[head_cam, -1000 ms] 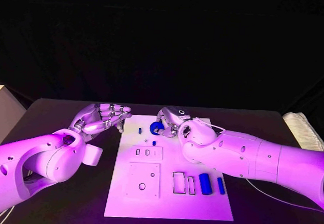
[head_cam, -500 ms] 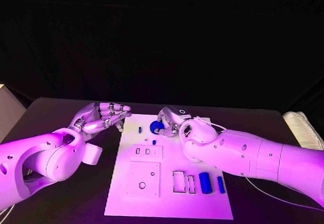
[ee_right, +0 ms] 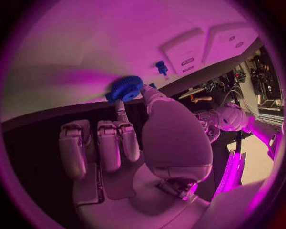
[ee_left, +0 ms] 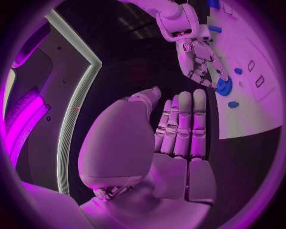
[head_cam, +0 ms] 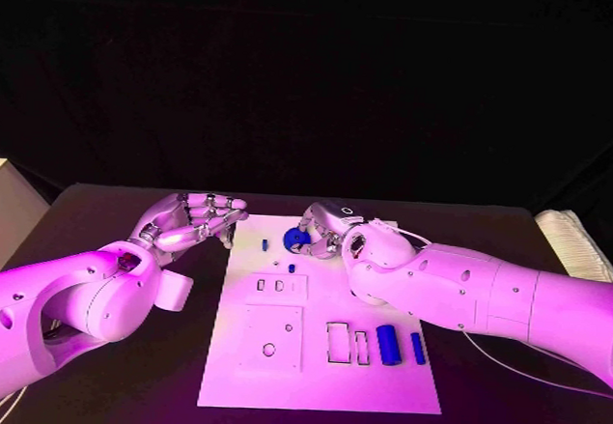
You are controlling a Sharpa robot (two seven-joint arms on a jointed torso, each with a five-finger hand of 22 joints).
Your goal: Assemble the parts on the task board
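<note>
The right hand pinches a blue gear between thumb and a finger, over the far end of the task board. The left hand hovers just off the board's far left edge, fingers curled in together and holding nothing. A small blue peg stands just nearer than the gear. To seat the gear well, the right hand should probably keep it level, centre its bore over its post and lower straight, letting go only once it sits flat.
</note>
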